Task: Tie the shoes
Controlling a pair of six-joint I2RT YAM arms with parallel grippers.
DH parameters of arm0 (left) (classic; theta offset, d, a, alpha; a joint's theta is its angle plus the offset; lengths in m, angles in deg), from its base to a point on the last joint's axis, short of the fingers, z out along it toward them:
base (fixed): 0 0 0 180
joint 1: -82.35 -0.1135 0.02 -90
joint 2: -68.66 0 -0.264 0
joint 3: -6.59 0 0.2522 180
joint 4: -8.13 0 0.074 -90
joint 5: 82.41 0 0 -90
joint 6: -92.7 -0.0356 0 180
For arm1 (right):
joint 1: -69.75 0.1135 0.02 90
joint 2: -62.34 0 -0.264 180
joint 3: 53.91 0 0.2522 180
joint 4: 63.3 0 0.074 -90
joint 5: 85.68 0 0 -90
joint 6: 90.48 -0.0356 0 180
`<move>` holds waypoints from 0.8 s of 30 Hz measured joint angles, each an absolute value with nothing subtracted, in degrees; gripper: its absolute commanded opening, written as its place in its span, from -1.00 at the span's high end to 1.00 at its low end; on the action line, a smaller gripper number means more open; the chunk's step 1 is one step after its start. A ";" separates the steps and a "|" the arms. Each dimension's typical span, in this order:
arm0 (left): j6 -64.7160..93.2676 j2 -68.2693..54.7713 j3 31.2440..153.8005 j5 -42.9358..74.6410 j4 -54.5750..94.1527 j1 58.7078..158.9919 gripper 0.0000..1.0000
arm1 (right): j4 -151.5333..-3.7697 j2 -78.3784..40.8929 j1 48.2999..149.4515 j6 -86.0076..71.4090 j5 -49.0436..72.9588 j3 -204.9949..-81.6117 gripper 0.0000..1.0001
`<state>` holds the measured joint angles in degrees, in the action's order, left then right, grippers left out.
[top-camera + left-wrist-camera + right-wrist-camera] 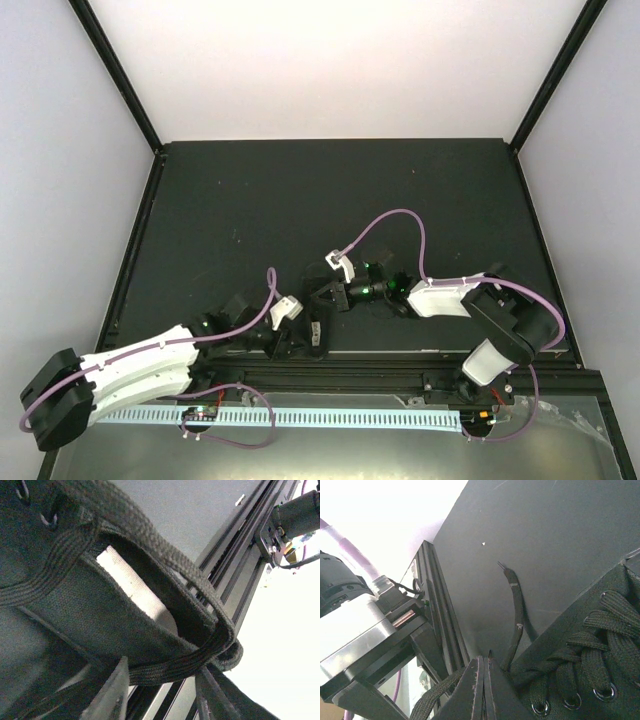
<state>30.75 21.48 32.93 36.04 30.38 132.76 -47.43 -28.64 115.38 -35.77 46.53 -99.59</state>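
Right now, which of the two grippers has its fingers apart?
The left gripper: its fingers stand apart close to a black lace of the shoe. The right gripper has its fingers pressed together.

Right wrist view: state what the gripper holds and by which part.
The right gripper is shut, apparently pinching a black lace of the shoe partway along its length, not at its tip; the contact itself is hidden.

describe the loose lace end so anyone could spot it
Right wrist view: black tabletop, shoe at lower right. From the shoe's edge a thin lace end curves up over bare tabletop. Unlike the crossed laces, it lies alone, ending in a pointed tip.
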 measured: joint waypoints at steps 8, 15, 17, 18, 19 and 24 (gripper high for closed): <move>29.70 20.71 35.34 35.49 30.47 133.07 0.97 | -47.43 -28.64 115.38 -35.79 46.49 -99.59 0.97; 31.08 27.75 37.11 35.58 32.90 133.07 0.97 | -47.45 -28.62 115.38 -35.79 46.45 -99.59 0.97; 32.37 29.13 37.94 36.30 33.29 133.07 0.97 | -47.47 -28.62 115.38 -35.77 46.45 -99.59 0.97; 33.35 29.68 38.44 36.87 33.38 133.07 0.97 | -47.47 -28.62 115.38 -35.77 46.45 -99.59 0.97; 34.20 29.83 38.86 37.46 33.44 133.07 0.97 | -47.47 -28.62 115.38 -35.77 46.45 -99.59 0.97; 40.69 28.49 40.52 40.52 31.45 133.22 0.97 | -47.65 -28.58 115.38 -35.82 46.42 -99.70 0.97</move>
<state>40.69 28.49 40.52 40.52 31.45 133.22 -47.65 -28.58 115.38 -35.82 46.42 -99.70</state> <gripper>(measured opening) 0.018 0.028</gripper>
